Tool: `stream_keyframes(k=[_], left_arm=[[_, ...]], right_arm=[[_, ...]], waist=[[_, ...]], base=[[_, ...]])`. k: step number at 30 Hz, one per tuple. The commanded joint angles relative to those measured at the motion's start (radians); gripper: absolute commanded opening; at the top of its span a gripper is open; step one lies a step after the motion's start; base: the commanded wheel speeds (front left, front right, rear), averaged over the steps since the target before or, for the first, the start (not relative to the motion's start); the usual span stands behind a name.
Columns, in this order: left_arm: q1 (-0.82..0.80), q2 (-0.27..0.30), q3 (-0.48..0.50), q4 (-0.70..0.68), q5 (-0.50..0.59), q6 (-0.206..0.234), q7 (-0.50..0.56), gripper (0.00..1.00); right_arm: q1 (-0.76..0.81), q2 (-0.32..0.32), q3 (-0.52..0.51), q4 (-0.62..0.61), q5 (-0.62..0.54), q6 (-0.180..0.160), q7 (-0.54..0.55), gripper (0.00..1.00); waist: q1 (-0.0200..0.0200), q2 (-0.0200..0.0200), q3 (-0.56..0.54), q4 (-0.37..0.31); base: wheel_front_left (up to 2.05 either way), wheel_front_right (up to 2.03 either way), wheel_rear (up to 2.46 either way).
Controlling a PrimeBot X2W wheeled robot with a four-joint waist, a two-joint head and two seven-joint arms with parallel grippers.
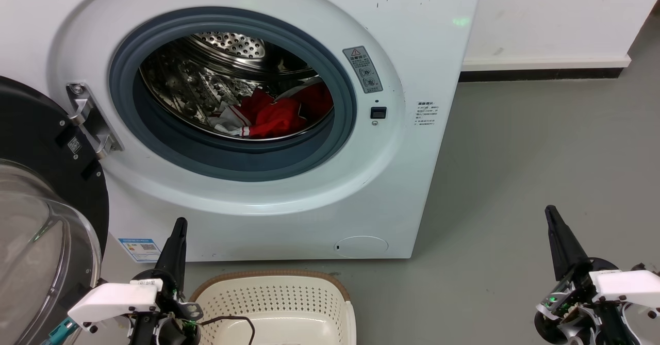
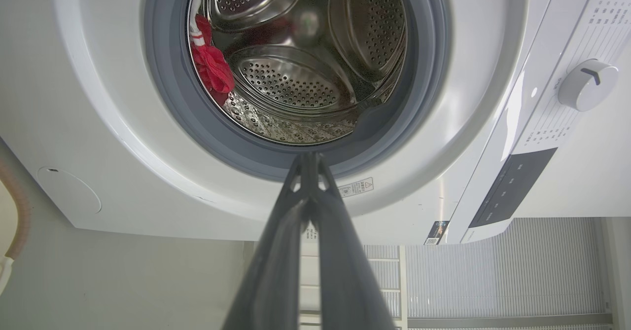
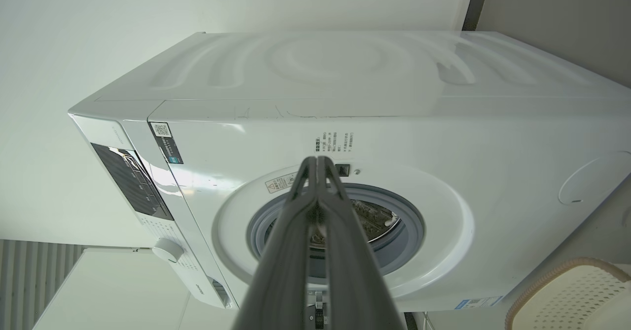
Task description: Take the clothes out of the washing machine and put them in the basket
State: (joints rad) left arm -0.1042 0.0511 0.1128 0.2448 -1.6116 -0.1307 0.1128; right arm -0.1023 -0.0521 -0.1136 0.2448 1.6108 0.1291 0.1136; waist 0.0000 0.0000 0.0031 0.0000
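Clothes (image 1: 273, 115) lie in a red heap at about five o'clock inside the drum (image 1: 206, 87) of the washing machine (image 1: 428, 51), whose door (image 1: 31, 128) hangs open at nine o'clock. We hold our left tool (image 1: 179, 225) at seven o'clock and our right tool (image 1: 550, 213) at four o'clock, both clenched on nothing. The basket (image 1: 273, 274) sits at six o'clock, below the porthole (image 1: 232, 162). We judge the first reach not yet begun; next, one tool must unclench and go through the porthole.

Grey floor (image 1: 515, 180), white wall (image 1: 557, 15).
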Motion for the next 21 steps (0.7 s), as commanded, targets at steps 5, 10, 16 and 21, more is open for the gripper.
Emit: stream_keyframes(k=[5,10,16,21], left_arm=[[-0.008,0.000,0.001,0.000,0.002,0.000,0.001,0.00],[0.006,-0.001,-0.002,0.010,0.000,0.000,0.000,1.00],[0.002,-0.002,-0.043,0.006,0.000,0.000,-0.028,1.00],[-0.004,-0.002,-0.063,-0.008,0.020,0.000,-0.053,1.00]], right_arm=[[-0.013,0.003,0.000,0.001,0.001,0.003,0.000,0.00],[0.007,0.000,0.000,0.009,0.000,0.000,0.000,1.00],[0.023,0.001,0.001,-0.007,-0.007,0.000,-0.028,1.00],[0.035,0.001,0.001,-0.028,-0.032,0.000,-0.053,1.00]], waist=[[0.0000,0.0000,0.000,0.000],[0.0001,0.0000,0.000,0.000],[0.0000,0.0000,0.001,0.000],[0.0000,0.0000,0.001,0.001]], base=[[0.00,0.00,0.00],[0.00,0.00,0.00],[0.00,0.00,0.00],[0.00,0.00,0.00]])
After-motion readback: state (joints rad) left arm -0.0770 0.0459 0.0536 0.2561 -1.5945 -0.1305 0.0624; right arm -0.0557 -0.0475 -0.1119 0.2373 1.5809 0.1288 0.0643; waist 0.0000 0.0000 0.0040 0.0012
